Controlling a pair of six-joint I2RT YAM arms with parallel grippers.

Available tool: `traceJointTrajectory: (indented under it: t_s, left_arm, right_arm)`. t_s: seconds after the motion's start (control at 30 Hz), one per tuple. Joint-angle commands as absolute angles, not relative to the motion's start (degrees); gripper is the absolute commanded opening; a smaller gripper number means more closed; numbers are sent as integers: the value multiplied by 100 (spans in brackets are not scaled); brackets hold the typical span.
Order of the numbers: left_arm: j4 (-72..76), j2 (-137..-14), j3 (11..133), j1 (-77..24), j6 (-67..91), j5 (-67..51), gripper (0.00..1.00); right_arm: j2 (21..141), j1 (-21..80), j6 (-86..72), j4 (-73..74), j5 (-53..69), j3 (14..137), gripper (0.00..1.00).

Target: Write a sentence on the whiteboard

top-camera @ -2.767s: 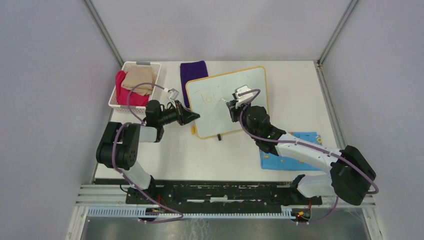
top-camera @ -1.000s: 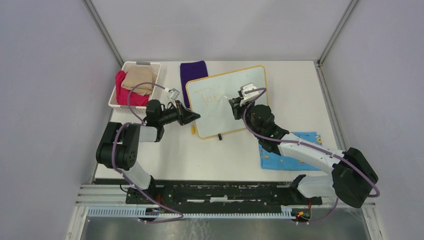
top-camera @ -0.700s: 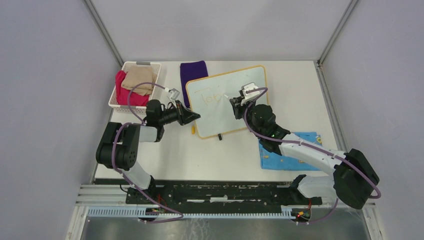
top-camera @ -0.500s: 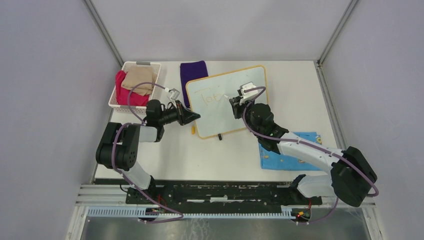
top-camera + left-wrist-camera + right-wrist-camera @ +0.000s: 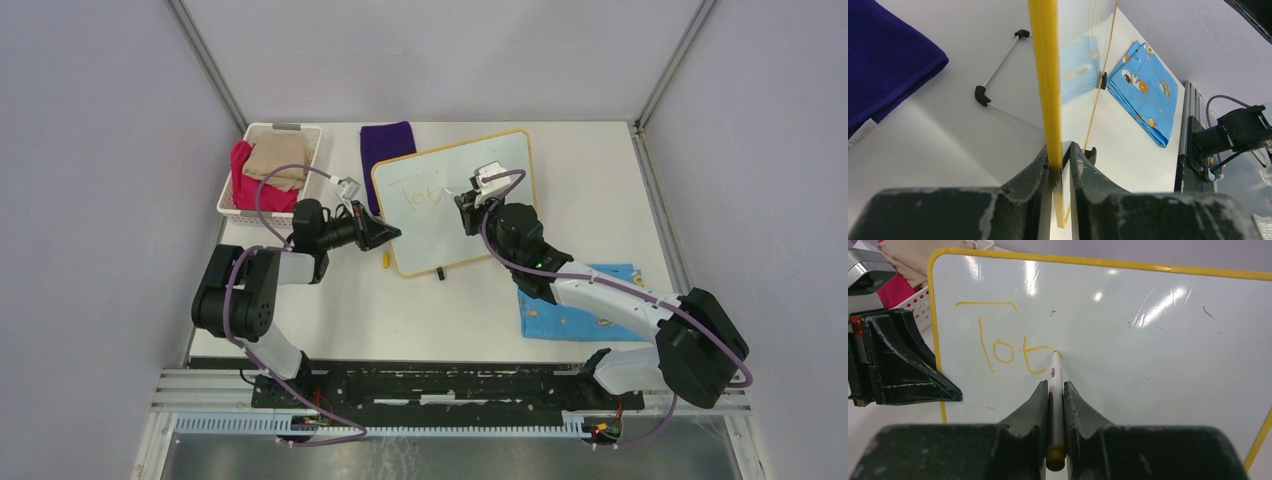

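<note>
At mid-table, btwn purple cloth and blue cloth: whiteboard. Pinched nearly shut on its yellow left edge: L gripper. Clamped tight on marker: R gripper, pen tip touching board at end of third letter. Written so far, upper left of board: sentence, just "Tot" in yellow. Vs approx 3 s ago: third letter fuller, R gripper barely shifted, L gripper same spot, same grip.
</note>
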State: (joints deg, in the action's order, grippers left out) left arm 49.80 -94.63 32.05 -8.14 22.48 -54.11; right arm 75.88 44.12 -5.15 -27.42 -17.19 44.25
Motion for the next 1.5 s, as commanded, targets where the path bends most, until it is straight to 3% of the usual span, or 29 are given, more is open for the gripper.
traceJointTrajectory:
  t_s: [0.0,0.47,0.73,1.47]
  left_arm:
    - [4523,-9511,3208,-879,1644,-5023,2]
    - [4506,-9508,3200,-888,1636,-5018,2]
    - [4466,-9500,3207,-897,1608,-5009,2]
    - [4395,-9518,3233,-932,1564,-5000,2]
  right_arm:
    - [7627,4393,-493,-2981,-1570,4591,0]
    - [7427,4392,-489,-2754,-1379,4206,0]
    - [7274,4379,-432,-2619,-1857,4157,0]
    - [7509,4346,-316,-2685,-1873,4723,0]
